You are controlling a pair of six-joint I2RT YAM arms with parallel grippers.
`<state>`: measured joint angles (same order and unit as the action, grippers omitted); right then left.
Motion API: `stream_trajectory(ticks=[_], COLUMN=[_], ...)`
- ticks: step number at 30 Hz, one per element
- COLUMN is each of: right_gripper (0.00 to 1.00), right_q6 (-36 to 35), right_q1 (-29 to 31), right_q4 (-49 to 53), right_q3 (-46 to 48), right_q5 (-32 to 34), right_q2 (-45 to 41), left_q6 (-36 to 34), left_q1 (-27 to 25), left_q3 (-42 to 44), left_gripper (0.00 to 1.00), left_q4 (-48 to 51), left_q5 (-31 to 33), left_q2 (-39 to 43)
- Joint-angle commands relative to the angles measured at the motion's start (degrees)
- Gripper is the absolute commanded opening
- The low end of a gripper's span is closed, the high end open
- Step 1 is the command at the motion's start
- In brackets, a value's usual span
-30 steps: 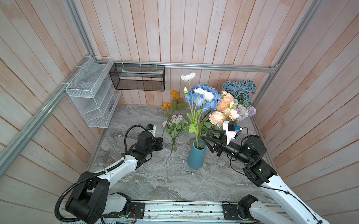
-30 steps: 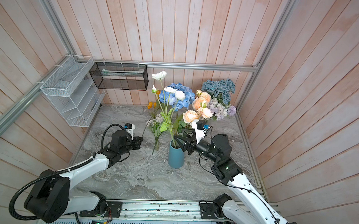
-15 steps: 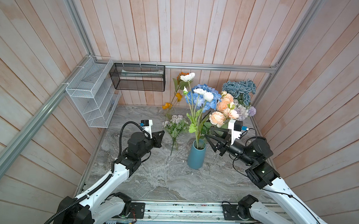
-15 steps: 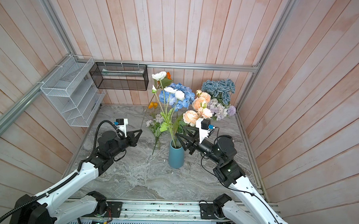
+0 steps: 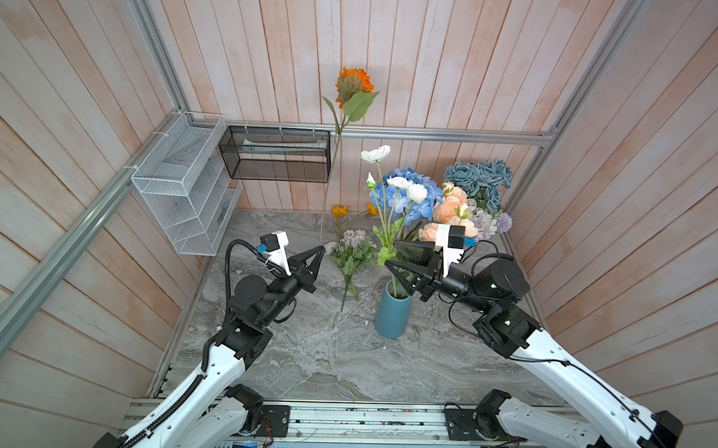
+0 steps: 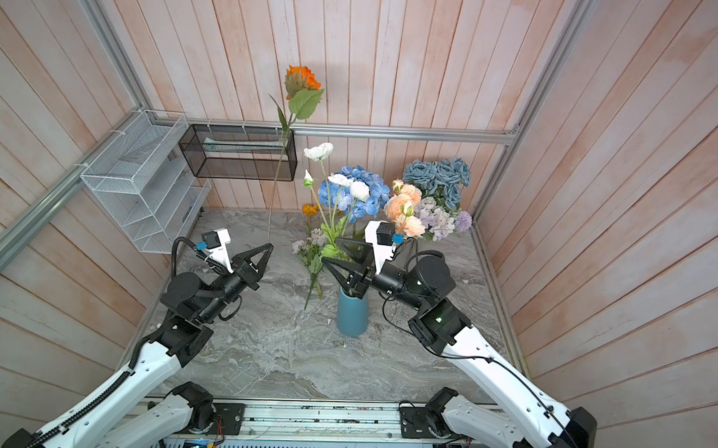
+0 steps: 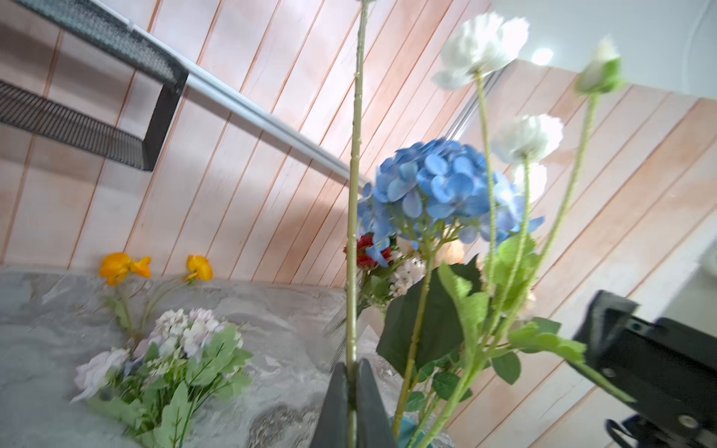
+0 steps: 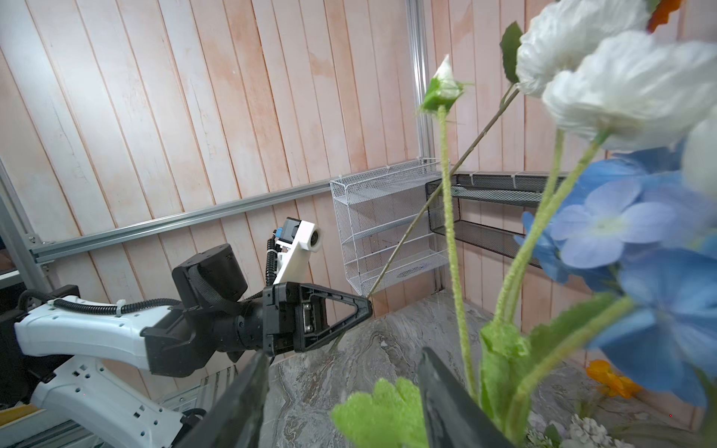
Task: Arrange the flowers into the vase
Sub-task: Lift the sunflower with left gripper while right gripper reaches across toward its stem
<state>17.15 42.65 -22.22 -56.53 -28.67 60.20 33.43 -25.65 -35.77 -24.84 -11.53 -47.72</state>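
- Presently, left gripper (image 5: 320, 249): jaws pinching the low stem of the orange sunflower (image 5: 354, 82); bloom upright, upper centre.
- Right gripper (image 5: 391, 253): jaws spread, centre frame, just above the vase (image 5: 391, 318), beside the white flowers (image 5: 408, 189).
- Lilac spray (image 5: 350, 245): lying on the table (image 5: 322, 356) between the 2 grippers.

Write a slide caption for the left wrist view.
Left claw shut on the tall sunflower stem, with the blue hydrangea just beyond.

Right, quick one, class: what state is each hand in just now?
Left hand: closed on the orange sunflower, gripping its stem near the lower end.
Right hand: open, holding nothing, just above the vase.
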Motion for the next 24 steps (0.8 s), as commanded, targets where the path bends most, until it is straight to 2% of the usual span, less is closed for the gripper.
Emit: stream_trajectory(ticks=[1,7,12,18,24], right_gripper=[0.61,0.61,0.61,0.61,0.61], right_q6=[-1.68,-4.16,-3.09,-3.95,-4.28], right_q1=[2.25,5.47,6.05,6.07,6.02], right_q4=[-3.87,-4.73,-8.01,-7.82,-6.46], right_q3=[-4.51,-11.02,-16.2,-22.41,-26.51], right_q5=[-2.18,-3.73,-6.31,-5.96,-3.85], right_q2=[4.22,12.64,18.72,25.03,29.53], left_q6=[-2.67,-7.07,-8.51,-9.08,-9.81], left_q1=[-0.71,-1.18,-1.42,-1.9,-2.17], left_q3=[3.03,5.59,7.63,10.42,11.93], left_gripper=[0.0,0.0,0.0,0.0,0.0], left_q4=[-8.24,-10.84,-13.2,-17.48,-17.96], left_q5=[-0.93,-5.22,-7.77,-10.84,-10.95], left_q2=[2.57,4.13,3.88,3.97,6.15])
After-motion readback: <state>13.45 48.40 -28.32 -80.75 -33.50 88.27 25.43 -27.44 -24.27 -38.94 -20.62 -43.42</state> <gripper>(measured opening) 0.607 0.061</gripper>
